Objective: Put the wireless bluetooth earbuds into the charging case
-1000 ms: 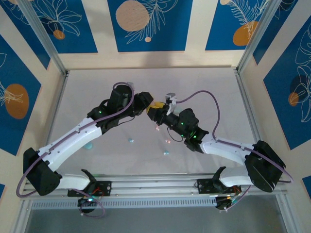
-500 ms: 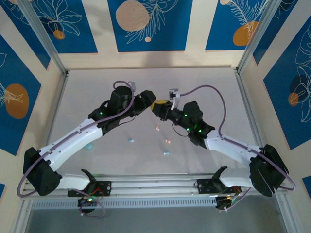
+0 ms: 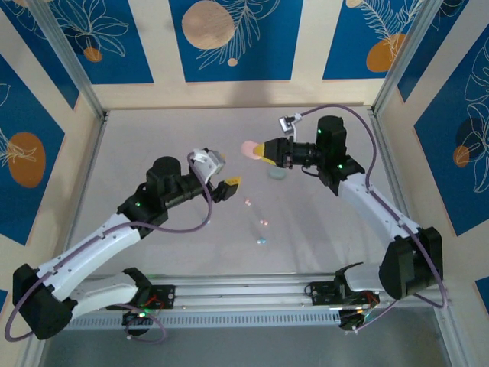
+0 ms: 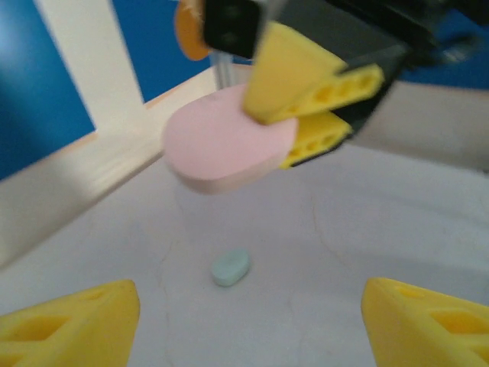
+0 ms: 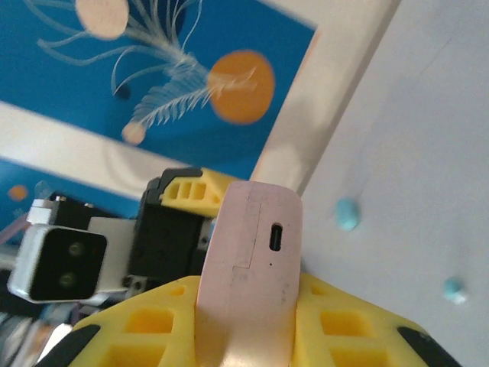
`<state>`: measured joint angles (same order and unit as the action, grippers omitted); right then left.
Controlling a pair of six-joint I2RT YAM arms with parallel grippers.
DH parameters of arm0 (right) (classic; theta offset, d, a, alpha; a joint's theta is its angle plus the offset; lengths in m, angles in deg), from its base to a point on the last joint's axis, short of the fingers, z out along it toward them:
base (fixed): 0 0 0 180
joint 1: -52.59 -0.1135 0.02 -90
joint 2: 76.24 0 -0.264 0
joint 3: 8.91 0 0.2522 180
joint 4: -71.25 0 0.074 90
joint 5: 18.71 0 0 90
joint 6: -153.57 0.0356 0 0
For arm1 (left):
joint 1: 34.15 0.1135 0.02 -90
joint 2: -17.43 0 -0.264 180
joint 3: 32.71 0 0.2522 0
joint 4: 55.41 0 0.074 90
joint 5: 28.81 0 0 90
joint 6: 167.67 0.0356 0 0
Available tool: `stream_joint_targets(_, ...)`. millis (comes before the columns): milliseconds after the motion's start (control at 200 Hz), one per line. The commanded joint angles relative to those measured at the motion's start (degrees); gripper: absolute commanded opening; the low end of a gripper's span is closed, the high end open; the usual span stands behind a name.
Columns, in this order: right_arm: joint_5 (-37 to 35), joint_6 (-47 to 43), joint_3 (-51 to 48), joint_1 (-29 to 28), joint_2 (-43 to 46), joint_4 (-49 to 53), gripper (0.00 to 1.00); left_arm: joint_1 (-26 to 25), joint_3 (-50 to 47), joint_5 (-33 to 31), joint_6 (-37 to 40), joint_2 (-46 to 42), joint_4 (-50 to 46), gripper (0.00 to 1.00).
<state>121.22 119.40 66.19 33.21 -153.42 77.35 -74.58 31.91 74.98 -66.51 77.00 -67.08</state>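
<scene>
The right tool (image 3: 263, 151) is up in the air over the far part of the desk (image 3: 153, 138). It is clenched on a pink case (image 3: 250, 150). Its yellow fingers (image 4: 286, 73) pinch the case from both sides. The case sticks out past the fingers, toward the left arm. From the right wrist view, the case's thin edge faces the camera, and there is a small hole in that edge.

The left tool (image 3: 228, 186) is near the middle of the desk and points toward the pink case. It is released. Its two yellow fingers (image 4: 69, 321) are wide apart and there is nothing between them. It is not touching the pink case.

A green case (image 3: 276, 174) lies flat on the desk, close under the right tool.

The earbuds are loose on the desk, between the two arms. There is a pink bud (image 3: 248, 202), another pink bud (image 3: 263, 223) and a blue bud (image 3: 261, 241). They lie apart from each other and from both cases. No tool is touching them.
</scene>
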Motion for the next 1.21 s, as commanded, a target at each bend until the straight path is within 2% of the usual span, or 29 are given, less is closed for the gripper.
stream_joint_targets(0,15.7,1.15,4.21,-0.69,-2.47,6.37,0.2,1.99,1.47,9.92,14.58,0.41,-2.64,0.76)
stream_joint_targets(145,18.68,-7.47,10.65,-2.52,-5.01,18.84,0.2,2.5,1.89,12.82,15.08,1.81,0.87,0.77)
stream_joint_targets(500,22.23,-12.64,14.13,-4.09,-7.7,25.43,0.21,3.26,0.89,15.53,11.39,2.57,8.88,0.8)
stream_joint_targets(625,22.86,-12.78,13.98,-3.92,-8.04,25.55,0.21,4.79,0.13,20.42,7.57,2.39,12.21,0.75)
stream_joint_targets(735,23.21,-12.29,13.88,-3.92,-8.46,25.16,0.21,5.77,0.02,25.11,4.54,2.56,13.79,0.65)
stream_joint_targets(855,23.23,-11.28,13.67,-4.01,-8.86,24.26,0.21,5.88,0.04,27.22,3.12,2.96,14.17,0.57)
stream_joint_targets(1201,22.65,-6.8,13.07,-5.92,-8.94,18.83,0.23,5.89,0.83,27.46,4.74,3.45,11.88,0.54)
